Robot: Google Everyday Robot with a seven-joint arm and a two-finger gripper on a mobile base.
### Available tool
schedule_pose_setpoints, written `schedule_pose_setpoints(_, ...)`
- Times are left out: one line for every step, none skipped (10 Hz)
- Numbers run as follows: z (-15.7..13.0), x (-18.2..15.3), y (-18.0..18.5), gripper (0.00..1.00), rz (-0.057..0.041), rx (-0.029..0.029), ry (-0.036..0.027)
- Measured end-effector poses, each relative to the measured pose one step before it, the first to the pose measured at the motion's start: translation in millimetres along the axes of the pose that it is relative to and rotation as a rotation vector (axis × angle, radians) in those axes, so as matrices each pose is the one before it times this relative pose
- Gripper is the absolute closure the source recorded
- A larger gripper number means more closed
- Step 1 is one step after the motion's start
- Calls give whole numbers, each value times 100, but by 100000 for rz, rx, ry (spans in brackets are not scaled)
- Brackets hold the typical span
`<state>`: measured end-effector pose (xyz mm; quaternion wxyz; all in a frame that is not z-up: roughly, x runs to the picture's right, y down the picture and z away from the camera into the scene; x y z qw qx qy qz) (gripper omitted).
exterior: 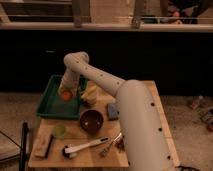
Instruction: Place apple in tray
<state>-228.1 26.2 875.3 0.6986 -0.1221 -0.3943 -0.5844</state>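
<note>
Desk [92, 159], light wood, fills the lower middle of the frame. The arm [97, 76], white, rises from the lower right and bends down toward the left of centre.

Containers:
- Tray [49, 104], green and rectangular, lies on the upper-left part of the desk. We see its bare floor on the left side and along the near edge.
- Bowl [91, 121], dark and round, stands just below the tray's lower-right corner. Its inside is dark, and we cannot tell what it holds.
- Small green cup [60, 131] stands left of the bowl, near the tray's lower edge. We cannot make out its contents.

Apple [65, 94]: orange-red, within the tray's outline in its right half, directly under the end of the arm. It reads as a round blob. We see no stem, so we cannot give a long axis or say which way it points.

Tool [68, 88]: over the tray's right half, against the top of the apple. We cannot tell how far open it is, or whether it grips the apple or only meets it.

Other items:
- A yellow item [90, 93] sits at the tray's right edge.
- A blue item [113, 111] lies right of the bowl.
- A brush [84, 147] with a white handle lies along the lower desk.
- A block [44, 144] sits at the lower left.
- Utensils [113, 144] lie beside the arm's base.
</note>
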Motion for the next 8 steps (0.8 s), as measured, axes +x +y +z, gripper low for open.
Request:
schedule_pose_setpoints(-42, 62, -97, 20, -346, -69, -41)
schedule_pose_setpoints(-92, -9, -43, 20, -301, -82, 27)
schedule_pose_setpoints(-152, 13, -36, 20, -233, -8, 274)
schedule_pose_setpoints(-223, 18, -79, 20, -282, 31, 478)
schedule_pose_setpoints(-277, 31, -76, 20, -342, -89, 720)
schedule_pose_setpoints(-457, 74, -90, 20, -107, -4, 1052)
schedule_pose_setpoints(-531, 100, -74, 20, -205, 4, 1174)
schedule_pose_setpoints(-301, 48, -88, 20, -265, -2, 688)
